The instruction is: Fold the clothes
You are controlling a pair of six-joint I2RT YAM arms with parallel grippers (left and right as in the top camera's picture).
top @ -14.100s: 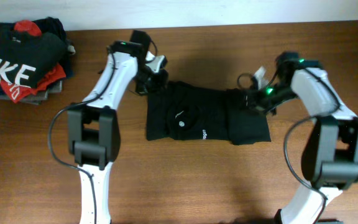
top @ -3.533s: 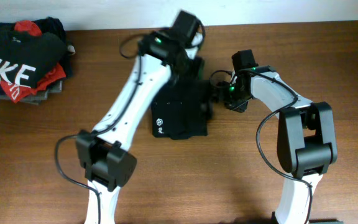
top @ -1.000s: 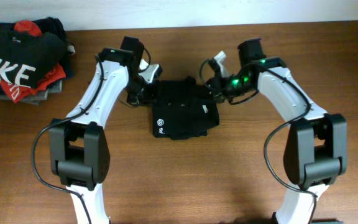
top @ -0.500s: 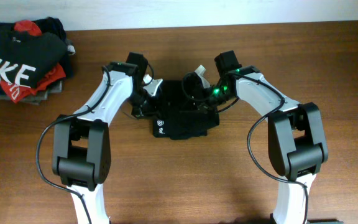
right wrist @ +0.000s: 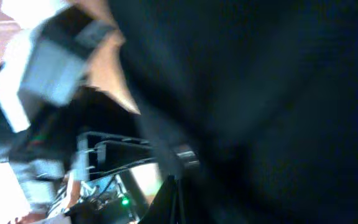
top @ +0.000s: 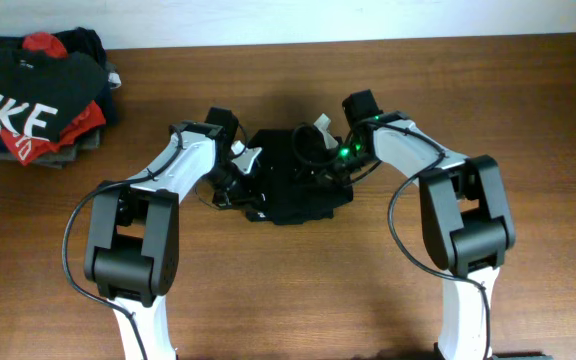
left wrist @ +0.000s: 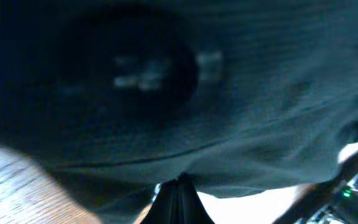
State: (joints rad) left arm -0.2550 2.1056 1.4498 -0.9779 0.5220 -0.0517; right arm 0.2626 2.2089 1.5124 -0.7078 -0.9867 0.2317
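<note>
The clothes, a black T-shirt (top: 303,200), lie in a folded bundle at the middle of the wooden table, and a small white logo shows at the bundle's front left. My left gripper (top: 246,172) rests over its left part and my right gripper (top: 318,162) over its upper right part, the two close together. In the left wrist view the black shirt fabric (left wrist: 185,93) fills the frame, and the left gripper (left wrist: 179,185) is pinched shut at its hem. In the right wrist view the dark shirt cloth (right wrist: 272,99) covers most of the picture, with the right gripper (right wrist: 176,186) shut into it.
A pile of other garments (top: 33,95), topped by a black shirt with large white letters over red and grey pieces, sits at the table's far left corner. Bare brown table (top: 418,270) stretches in front of the shirt and to its right.
The right gripper has moved inward from the shirt's outer side and the left one toward the front, and both now sit over the bundle. The bundle has become narrower.
</note>
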